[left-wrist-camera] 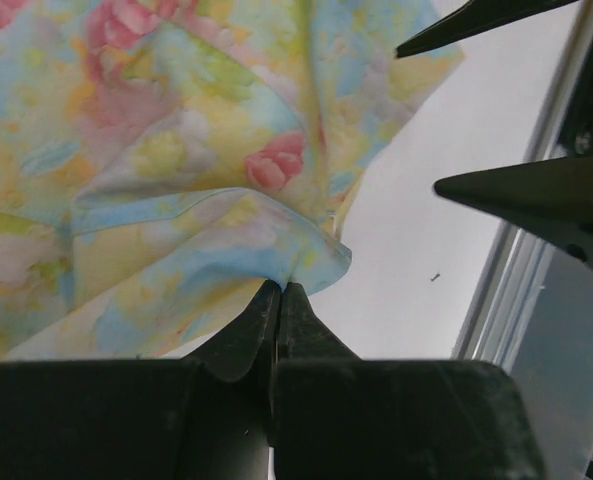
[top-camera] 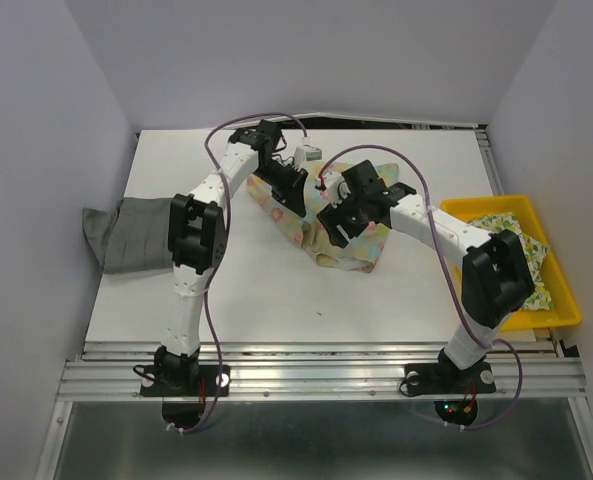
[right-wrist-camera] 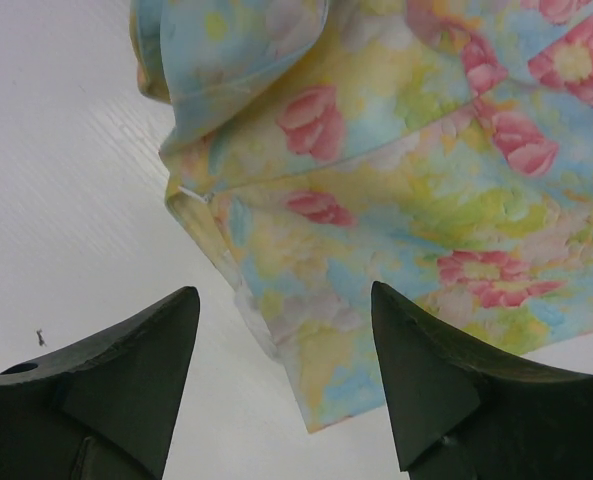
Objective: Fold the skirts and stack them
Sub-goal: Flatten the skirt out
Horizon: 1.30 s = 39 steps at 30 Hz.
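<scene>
The pastel yellow-blue skirt with pink flowers [top-camera: 321,232] lies rumpled in the middle of the table. My left gripper [top-camera: 288,190] is shut on its near edge; the wrist view shows the hem [left-wrist-camera: 276,262] pinched between the closed jaws [left-wrist-camera: 280,290]. My right gripper [top-camera: 338,226] is open above the skirt's near right part, its fingers [right-wrist-camera: 416,345] either side of a cloth corner [right-wrist-camera: 321,370] without touching it. The grey skirt [top-camera: 131,235] lies folded at the table's left edge. The pale green-yellow print skirt [top-camera: 521,245] lies in the tray, partly hidden by my right arm.
The yellow plastic tray [top-camera: 566,300] stands at the right edge of the table. A small white camera sits on the left arm beside its cable. A metal rail [top-camera: 316,350] runs along the near edge.
</scene>
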Each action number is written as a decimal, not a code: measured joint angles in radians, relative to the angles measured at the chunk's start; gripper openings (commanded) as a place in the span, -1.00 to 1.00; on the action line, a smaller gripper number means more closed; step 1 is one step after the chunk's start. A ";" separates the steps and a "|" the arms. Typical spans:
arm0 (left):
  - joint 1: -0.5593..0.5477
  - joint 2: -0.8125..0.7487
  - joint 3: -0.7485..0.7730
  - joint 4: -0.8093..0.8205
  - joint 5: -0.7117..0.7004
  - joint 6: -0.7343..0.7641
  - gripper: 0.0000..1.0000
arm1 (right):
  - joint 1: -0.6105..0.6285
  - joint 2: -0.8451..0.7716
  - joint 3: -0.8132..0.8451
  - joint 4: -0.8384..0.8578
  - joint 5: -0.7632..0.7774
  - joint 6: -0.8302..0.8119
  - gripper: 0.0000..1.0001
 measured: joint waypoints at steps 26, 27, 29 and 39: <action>0.172 -0.148 -0.252 -0.031 0.402 0.063 -1.00 | 0.110 0.024 -0.280 0.386 0.330 0.106 0.08; 0.180 -0.152 -0.253 -0.031 0.402 0.066 -1.00 | 0.108 0.007 -0.289 0.388 0.356 0.106 0.01; 0.196 -0.165 -0.254 -0.031 0.393 0.071 -1.00 | 0.101 -0.031 -0.298 0.394 0.407 0.106 -0.14; 0.229 -0.241 -0.299 -0.029 0.317 0.103 -1.00 | 0.014 -0.093 -0.290 0.399 0.489 0.133 -0.99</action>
